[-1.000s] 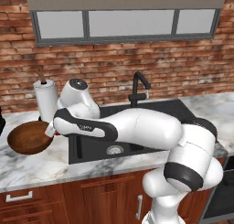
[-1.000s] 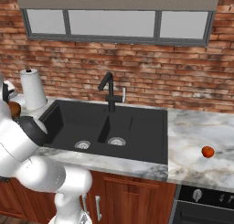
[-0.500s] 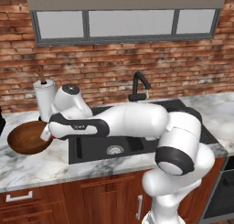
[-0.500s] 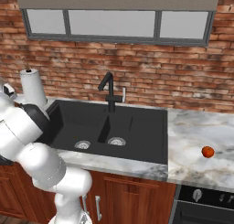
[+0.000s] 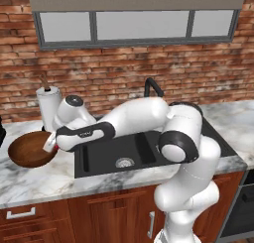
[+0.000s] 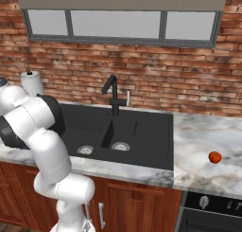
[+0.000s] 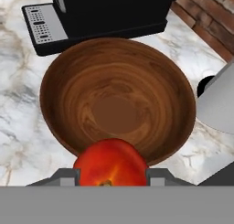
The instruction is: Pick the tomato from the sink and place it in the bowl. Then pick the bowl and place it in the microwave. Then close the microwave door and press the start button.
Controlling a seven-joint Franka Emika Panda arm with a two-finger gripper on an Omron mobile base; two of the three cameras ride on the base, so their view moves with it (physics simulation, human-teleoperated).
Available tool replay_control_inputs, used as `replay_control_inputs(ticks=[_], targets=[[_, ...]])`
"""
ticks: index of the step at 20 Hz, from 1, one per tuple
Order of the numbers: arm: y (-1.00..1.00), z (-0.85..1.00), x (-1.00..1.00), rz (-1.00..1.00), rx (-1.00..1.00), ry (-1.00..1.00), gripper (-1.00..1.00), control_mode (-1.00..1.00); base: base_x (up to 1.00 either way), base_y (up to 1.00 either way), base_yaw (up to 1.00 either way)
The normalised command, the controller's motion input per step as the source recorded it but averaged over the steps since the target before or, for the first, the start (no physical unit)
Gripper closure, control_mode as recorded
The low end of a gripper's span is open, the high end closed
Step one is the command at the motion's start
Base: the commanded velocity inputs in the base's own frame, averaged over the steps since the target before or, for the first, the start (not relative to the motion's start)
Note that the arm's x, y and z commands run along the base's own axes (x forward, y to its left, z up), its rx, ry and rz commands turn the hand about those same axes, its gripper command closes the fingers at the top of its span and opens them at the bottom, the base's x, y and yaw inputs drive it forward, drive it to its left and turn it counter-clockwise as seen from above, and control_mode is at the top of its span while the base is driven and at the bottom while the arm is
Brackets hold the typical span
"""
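Hand view had the gripper (image 7: 111,179) pinching the tomato (image 7: 111,162), hovering over the near rim of the bowl (image 7: 118,99). Bowl sat empty on the counter (image 7: 18,104), left of the sink (image 5: 144,150), beside the paper towel roll (image 5: 48,104). Step in hand: the tomato drop. Next move probably calls for shifting toward bowl centre, then spreading the fingers. Arm carried small writing, too small to read. No other labels legible.
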Motion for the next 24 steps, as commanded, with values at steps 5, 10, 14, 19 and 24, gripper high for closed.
replay_control_inputs(ticks=[5,10,14,19,24], targets=[[0.25,0.0,0.06,0.0,0.0,0.0,1.0,-1.0,0.0,0.0,0.0],[0.05,-0.17,0.0,0.0,0.0,0.0,1.0,-1.0,0.0,0.0,0.0],[0.01,-0.33,0.04,0.0,-0.01,0.0,1.0,-1.0,0.0,0.0,0.0],[0.03,-0.18,0.07,0.0,0.0,0.0,-1.0,-1.0,0.0,0.0,0.0],[0.02,0.0,0.08,0.0,0.0,0.0,-1.0,-1.0,0.0,0.0,0.0]])
